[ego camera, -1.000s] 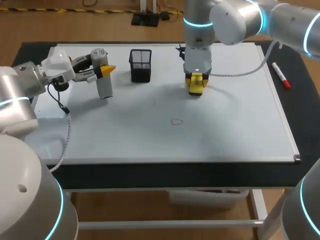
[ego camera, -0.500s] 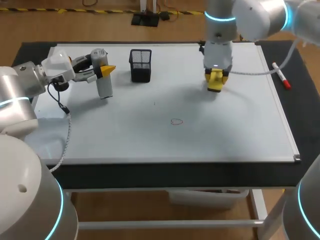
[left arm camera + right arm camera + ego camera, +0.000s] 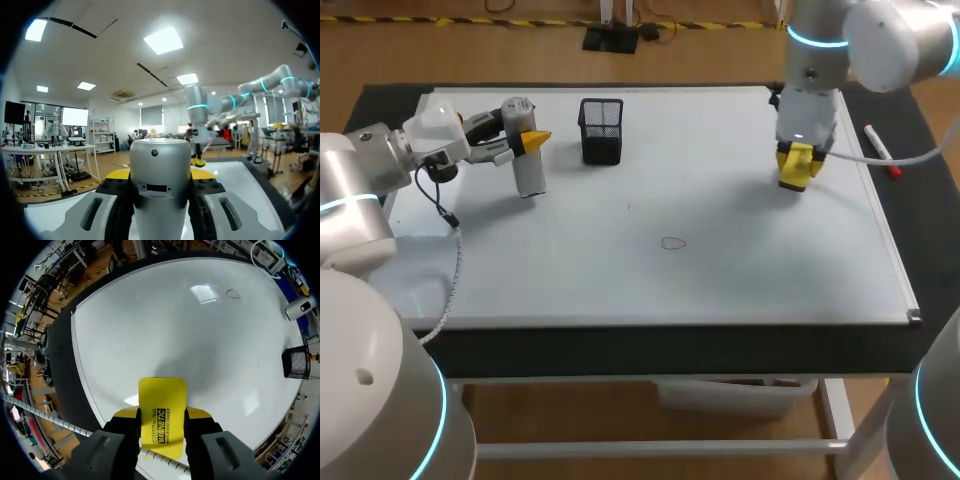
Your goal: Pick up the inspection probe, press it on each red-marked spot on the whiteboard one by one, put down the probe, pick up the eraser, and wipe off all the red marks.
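The right fingers [image 3: 198,414] clamp the eraser [image 3: 162,410] over the whiteboard [image 3: 740,270], well right of the red mark [image 3: 672,243], moving away from it. The left fingers [image 3: 119,202] grip the probe [image 3: 160,170] upright, far left of that mark, parked clear.

Your left gripper [image 3: 527,140] lies level at the far left, clamped on the probe [image 3: 529,175]; your right gripper [image 3: 798,162] points straight down at the right, pinching the eraser [image 3: 162,405].

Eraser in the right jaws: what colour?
The eraser is yellow with a black label band, clearest in the right wrist view.
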Action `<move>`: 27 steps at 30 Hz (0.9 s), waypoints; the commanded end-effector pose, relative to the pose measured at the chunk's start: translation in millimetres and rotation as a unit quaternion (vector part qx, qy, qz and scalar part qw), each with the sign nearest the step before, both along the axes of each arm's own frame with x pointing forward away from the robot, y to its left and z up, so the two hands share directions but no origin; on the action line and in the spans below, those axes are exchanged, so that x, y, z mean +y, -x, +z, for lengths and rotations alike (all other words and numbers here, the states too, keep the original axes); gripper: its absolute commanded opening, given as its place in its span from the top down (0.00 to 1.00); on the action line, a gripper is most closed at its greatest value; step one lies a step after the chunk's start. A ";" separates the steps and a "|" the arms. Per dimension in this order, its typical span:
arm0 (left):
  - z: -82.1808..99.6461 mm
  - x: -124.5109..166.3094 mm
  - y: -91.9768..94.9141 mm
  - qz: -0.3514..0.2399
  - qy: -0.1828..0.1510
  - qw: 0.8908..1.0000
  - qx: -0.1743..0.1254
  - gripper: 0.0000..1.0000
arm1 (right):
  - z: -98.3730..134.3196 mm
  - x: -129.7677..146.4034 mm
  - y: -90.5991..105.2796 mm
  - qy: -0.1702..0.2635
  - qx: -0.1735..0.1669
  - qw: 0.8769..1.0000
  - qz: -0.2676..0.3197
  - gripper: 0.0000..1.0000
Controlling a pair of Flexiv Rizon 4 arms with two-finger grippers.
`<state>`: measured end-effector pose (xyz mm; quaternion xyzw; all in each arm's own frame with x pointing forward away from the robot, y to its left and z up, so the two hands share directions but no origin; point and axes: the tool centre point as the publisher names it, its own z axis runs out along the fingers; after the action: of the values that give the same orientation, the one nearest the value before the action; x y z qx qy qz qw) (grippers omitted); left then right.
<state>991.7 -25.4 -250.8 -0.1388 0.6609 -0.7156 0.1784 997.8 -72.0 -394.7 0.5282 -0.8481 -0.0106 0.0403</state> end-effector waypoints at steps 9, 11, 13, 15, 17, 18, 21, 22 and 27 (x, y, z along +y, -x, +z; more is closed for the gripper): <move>1.7 0.4 -0.1 -0.001 0.000 1.000 0.001 1.00 | -3.7 -29.6 5.6 -0.033 0.004 0.999 -0.011 1.00; 1.7 0.4 -0.1 -0.001 0.000 1.000 0.001 1.00 | -3.5 -30.3 5.9 -0.034 0.004 0.999 -0.010 1.00; 1.7 0.4 -0.1 -0.001 0.000 1.000 0.001 1.00 | -3.5 -30.3 5.9 -0.034 0.004 0.999 -0.010 1.00; 1.7 0.4 -0.1 -0.001 0.000 1.000 0.001 1.00 | -3.5 -30.3 5.9 -0.034 0.004 0.999 -0.010 1.00; 1.7 0.4 -0.1 -0.001 0.000 1.000 0.001 1.00 | -3.5 -30.3 5.9 -0.034 0.004 0.999 -0.010 1.00; 1.7 0.4 -0.1 -0.001 0.000 1.000 0.001 1.00 | -3.5 -30.3 5.9 -0.034 0.004 0.999 -0.010 1.00; 1.7 0.4 -0.1 -0.001 0.000 1.000 0.001 1.00 | -3.5 -30.3 5.9 -0.034 0.004 0.999 -0.010 1.00; 1.7 0.4 -0.1 -0.001 0.000 1.000 0.001 1.00 | -3.5 -30.3 5.9 -0.034 0.004 0.999 -0.010 1.00; 1.7 0.4 -0.1 -0.001 0.000 1.000 0.001 1.00 | -3.5 -30.3 5.9 -0.034 0.004 0.999 -0.010 1.00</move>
<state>991.7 -25.4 -250.8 -0.1388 0.6609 -0.7157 0.1784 991.3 -101.9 -398.7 0.5201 -0.8527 -0.0428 0.0248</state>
